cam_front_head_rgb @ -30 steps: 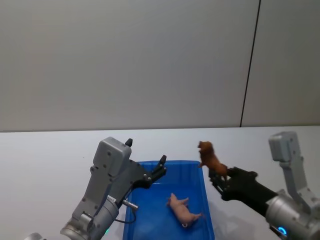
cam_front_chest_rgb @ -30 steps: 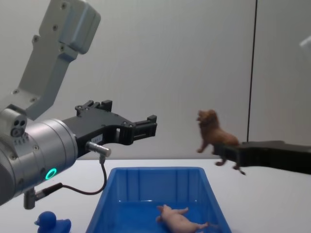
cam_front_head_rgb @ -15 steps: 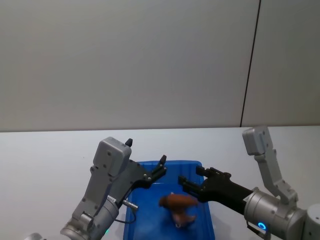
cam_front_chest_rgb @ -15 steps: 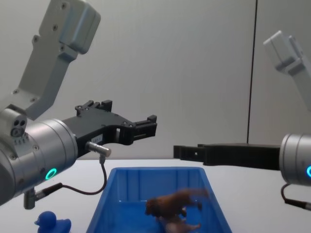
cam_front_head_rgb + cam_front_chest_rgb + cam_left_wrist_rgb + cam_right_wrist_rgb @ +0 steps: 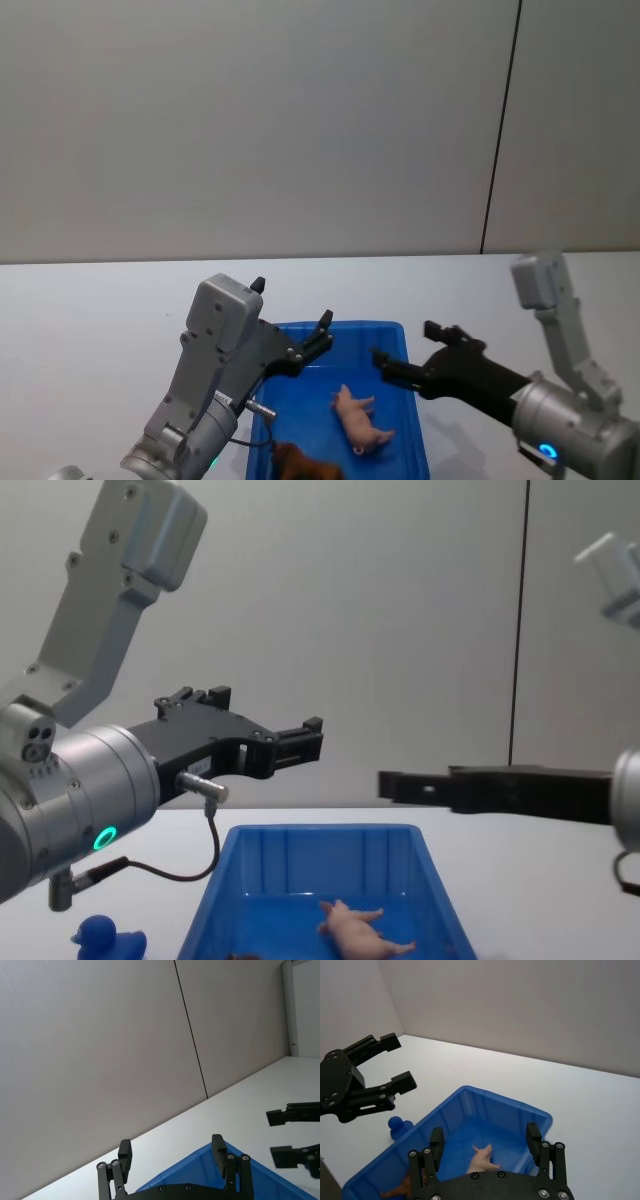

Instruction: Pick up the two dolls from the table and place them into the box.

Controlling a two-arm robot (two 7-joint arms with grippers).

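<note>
Both pig (image 5: pixel 360 422), lion (image 5: pixel 305 466) in box (image 5: pixel 360 327) (blue); white table (image 5: pixel 100 320), possibly panelled wall (image 5: pixel 250 120).

Pink pig (image 5: pixel 360 422) lying on its side, brown lion (image 5: pixel 305 466) nearer, both inside blue box (image 5: pixel 345 327) on white table (image 5: pixel 90 310).

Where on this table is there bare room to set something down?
Bare table lies behind the box up to the wall, and out to both sides. Crowded over the box, where the open left hand and right hand hover; pig and lion lie inside, a blue duck by its left wall.
</note>
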